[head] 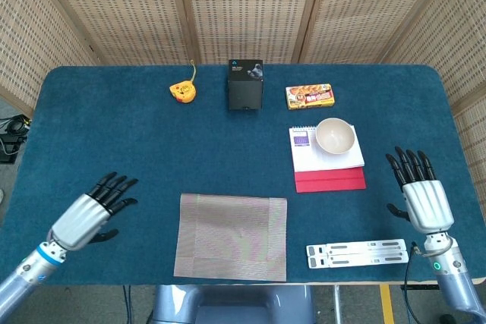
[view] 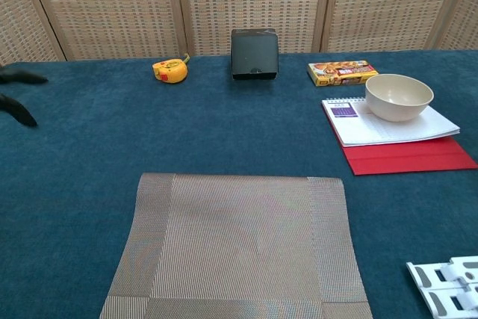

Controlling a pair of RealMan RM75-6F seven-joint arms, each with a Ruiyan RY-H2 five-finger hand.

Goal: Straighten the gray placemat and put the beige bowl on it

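Gray woven placemat (head: pixel 231 236), beige bowl (head: pixel 335 136), blue tablecloth (head: pixel 137 142)

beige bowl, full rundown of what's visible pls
The beige bowl is small, round and plain, with a smooth, matte, ceramic-looking surface, and looks empty. It sits upright on the white spiral notepad, toward its far right corner; the notepad lies on a red folder. Neither robot hand touches it. The gray placemat lies well apart, nearer the robot.
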